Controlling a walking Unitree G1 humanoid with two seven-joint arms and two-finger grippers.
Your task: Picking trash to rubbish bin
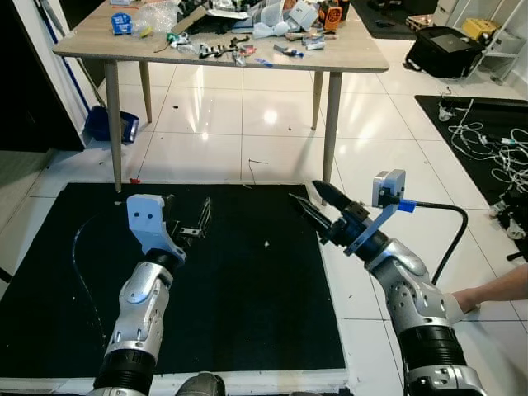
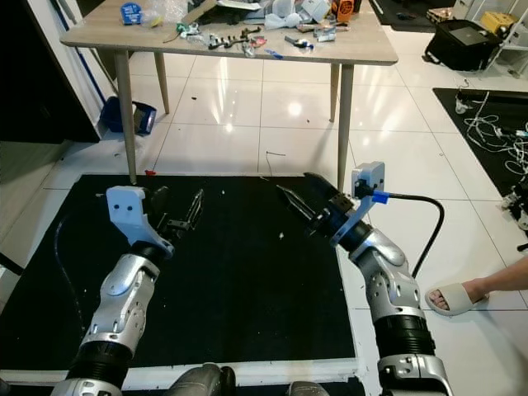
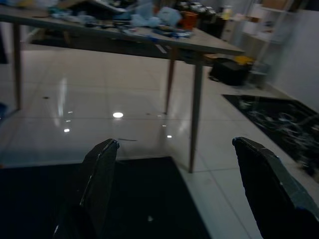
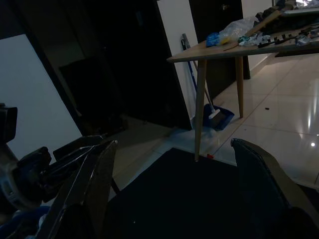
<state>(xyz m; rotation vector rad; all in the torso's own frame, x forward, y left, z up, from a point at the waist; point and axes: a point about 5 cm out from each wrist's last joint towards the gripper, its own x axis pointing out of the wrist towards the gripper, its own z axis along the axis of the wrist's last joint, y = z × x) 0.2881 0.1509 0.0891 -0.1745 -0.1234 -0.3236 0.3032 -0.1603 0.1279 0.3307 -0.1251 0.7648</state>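
Over the black mat (image 1: 247, 289), both tools (left tool (image 1: 200, 221), right tool (image 1: 312, 200)) spread; table (image 1: 346, 59) labels seemingly unreadable.

Floor tiles (image 1: 247, 115): glossy white, mirror-like. Mat (image 1: 247, 280): matt black, slightly rough. Table (image 1: 346, 59): pale wood-grain top, wooden legs. Arms: brushed silver metal. Left gripper (image 1: 196, 221) and right gripper (image 1: 309, 200): black fingers, dull sheen.

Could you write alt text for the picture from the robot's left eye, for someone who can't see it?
Two silver robot arms reach forward over a black floor mat, the left end effector and right end effector both open and holding nothing. Beyond the mat, a wooden table piled with clutter stands on white tiles. A person's foot shows at the right edge.
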